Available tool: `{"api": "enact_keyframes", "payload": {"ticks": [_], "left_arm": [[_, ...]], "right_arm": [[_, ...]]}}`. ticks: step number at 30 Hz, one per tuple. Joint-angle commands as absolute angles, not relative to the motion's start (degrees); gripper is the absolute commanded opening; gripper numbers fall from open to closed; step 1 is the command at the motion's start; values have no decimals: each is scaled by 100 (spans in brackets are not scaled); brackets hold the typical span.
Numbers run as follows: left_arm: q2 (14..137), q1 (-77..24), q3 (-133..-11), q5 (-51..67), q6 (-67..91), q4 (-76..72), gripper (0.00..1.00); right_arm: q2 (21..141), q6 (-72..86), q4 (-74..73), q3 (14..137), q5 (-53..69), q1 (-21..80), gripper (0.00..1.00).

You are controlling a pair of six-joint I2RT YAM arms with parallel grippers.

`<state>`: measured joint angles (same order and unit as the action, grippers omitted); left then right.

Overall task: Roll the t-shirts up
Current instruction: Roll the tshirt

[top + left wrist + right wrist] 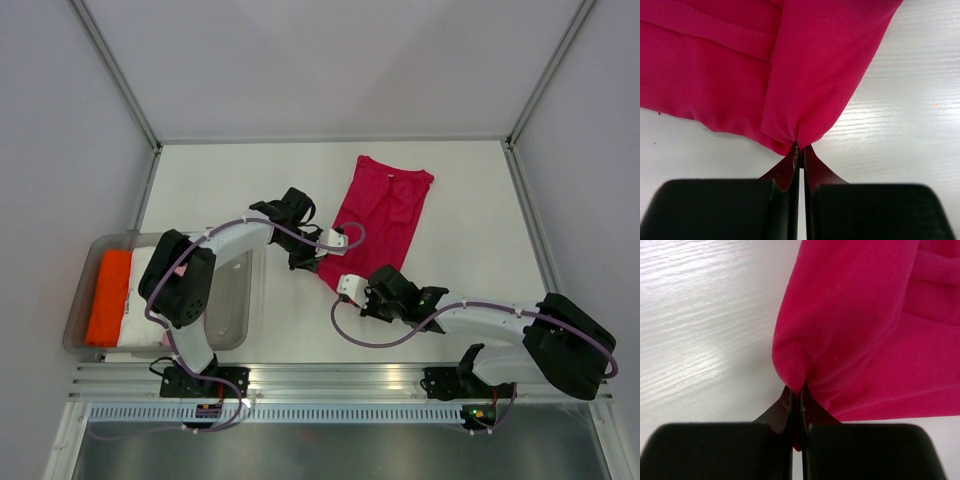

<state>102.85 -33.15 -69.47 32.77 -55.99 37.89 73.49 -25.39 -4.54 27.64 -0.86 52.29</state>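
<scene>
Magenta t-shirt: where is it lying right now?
Top external view: the magenta t-shirt lies just right of centre on the table, its near end pinched in the shut jaws of the left arm and right arm.

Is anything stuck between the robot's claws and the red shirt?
No, nothing is. The left gripper and the right gripper are each shut on the near edge of the red shirt, pinching the cloth directly.

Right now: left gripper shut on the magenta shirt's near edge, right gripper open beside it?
No. The right gripper is shut too, on the near edge of the magenta shirt; the right wrist view shows it. The left gripper is shut on it, as stated.
</scene>
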Motion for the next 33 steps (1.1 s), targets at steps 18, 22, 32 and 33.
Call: {"api": "enact_keyframes", "payload": {"ticks": [18, 22, 32, 33], "left_arm": [[10379, -2901, -7654, 4790, -6126, 6495, 2], [10784, -2883, -8111, 4869, -6258, 6767, 2], [11838, -2646, -8981, 4772, -6092, 7067, 2], [11900, -2619, -9069, 4790, -6030, 7058, 2]], "right_arm": [[7110, -3208, -3015, 4113, 3427, 3701, 0], [7355, -3147, -2927, 4131, 3621, 3209, 0], [8156, -2770, -2910, 4518, 3919, 2699, 0], [8174, -2690, -2857, 4509, 3990, 2655, 0]]}}
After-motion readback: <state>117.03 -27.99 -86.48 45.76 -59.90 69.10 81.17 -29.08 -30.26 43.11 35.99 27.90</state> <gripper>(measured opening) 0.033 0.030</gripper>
